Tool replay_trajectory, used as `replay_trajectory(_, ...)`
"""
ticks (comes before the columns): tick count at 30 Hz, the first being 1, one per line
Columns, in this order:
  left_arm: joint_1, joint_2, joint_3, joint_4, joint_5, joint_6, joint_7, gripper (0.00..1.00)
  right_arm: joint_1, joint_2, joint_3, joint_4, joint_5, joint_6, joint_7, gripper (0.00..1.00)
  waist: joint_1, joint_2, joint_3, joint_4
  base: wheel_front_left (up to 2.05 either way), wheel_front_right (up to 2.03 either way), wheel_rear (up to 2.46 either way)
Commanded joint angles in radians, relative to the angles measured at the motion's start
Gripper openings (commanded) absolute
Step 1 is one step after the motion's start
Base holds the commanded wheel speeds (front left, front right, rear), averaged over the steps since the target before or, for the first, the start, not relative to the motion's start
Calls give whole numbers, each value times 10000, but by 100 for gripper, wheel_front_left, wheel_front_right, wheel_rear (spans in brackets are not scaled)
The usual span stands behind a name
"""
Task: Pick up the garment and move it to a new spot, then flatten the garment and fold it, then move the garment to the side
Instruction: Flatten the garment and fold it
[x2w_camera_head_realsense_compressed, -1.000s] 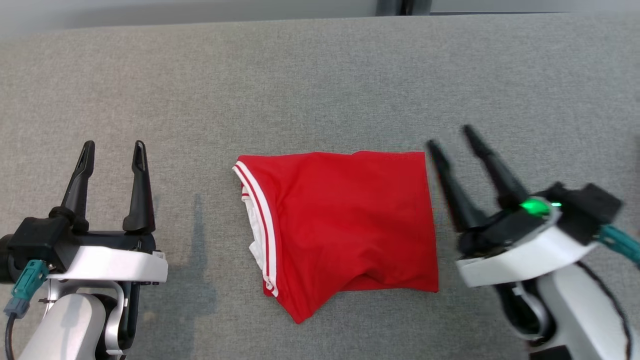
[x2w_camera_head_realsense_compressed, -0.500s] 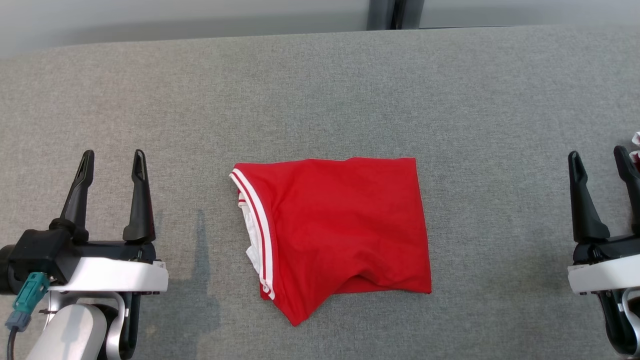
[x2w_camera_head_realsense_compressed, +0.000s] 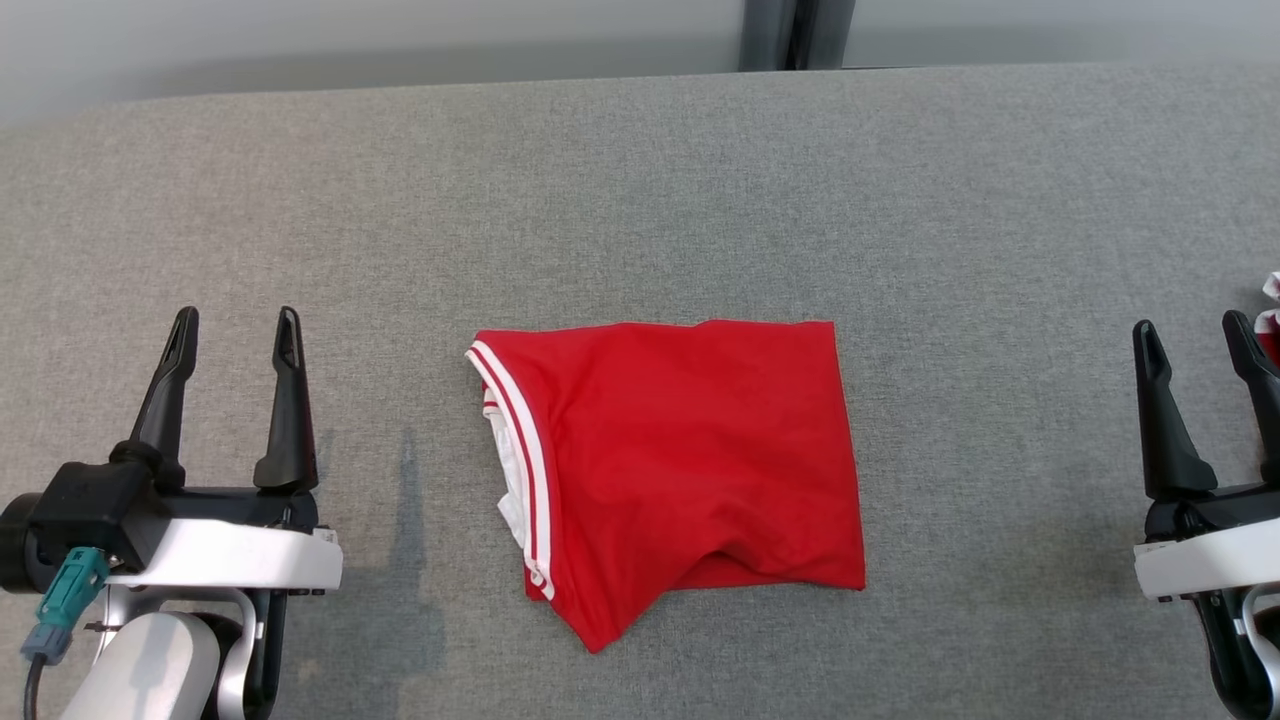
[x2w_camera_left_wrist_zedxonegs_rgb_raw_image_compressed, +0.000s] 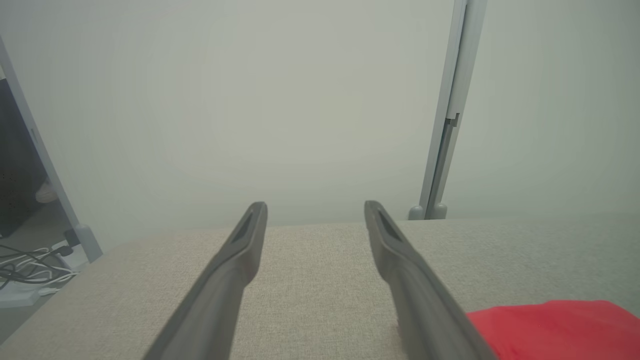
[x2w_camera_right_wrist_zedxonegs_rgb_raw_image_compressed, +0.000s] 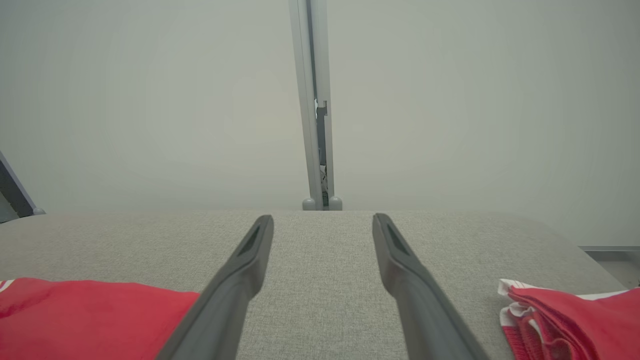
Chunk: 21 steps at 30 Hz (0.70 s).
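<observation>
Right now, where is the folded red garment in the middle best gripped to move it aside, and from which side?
Probably the straight right edge of the garment, approached from the right by the open right pincer. That edge looks like a closed fold, so the layers should stay together. The striped left edge gapes with loose layers.

A grey fabric counter (x2w_camera_head_realsense_compressed: 640, 180) spreads across the head view. Past its 12 o'clock edge stands a pale wall (x2w_camera_head_realsense_compressed: 400, 30) with a grey post (x2w_camera_head_realsense_compressed: 795, 35). At 3 o'clock a crumpled red-and-white cloth (x2w_camera_right_wrist_zedxonegs_rgb_raw_image_compressed: 570, 320) lies on the counter. In the left wrist view, cables (x2w_camera_left_wrist_zedxonegs_rgb_raw_image_compressed: 25, 270) lie below the counter at 8 o'clock.
</observation>
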Motion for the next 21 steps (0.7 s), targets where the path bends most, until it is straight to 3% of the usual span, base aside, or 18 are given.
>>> replay_trajectory(1, 48, 60, -8, 34, -26, 7, -12, 100, 31, -101, -57, 4, 35, 1, 53, 100, 0, -1, -13, 25, 0, 0, 0)
replay_trajectory(8, -10, 10, -84, 33, -42, -12, 0, 100, -104, -164, 61, -26, -17, 1, 110, 100, 0, -1, 24, 164, 0, 0, 0)
replay_trajectory(9, -44, -3, -95, 33, -45, -23, -1, 100, -212, -169, 203, -77, -9, 1, 106, 44, 0, -1, 47, 203, 0, 0, 0)
replay_trajectory(10, -77, -15, -114, 35, -48, -40, -4, 100, -287, -204, 412, -120, -19, 3, 198, 0, 0, -1, 84, 247, 0, 0, 0)
replay_trajectory(15, -277, -137, -158, 118, -53, -86, -47, 100, -866, -409, 1833, -199, 44, 1, 351, 0, 0, -1, 246, 505, 0, 0, 0)
replay_trajectory(21, -337, -346, -199, 247, -77, -163, -112, 100, -1564, -428, 4240, -70, 401, 1, 436, 0, 0, -1, 395, 859, 0, 0, 0)
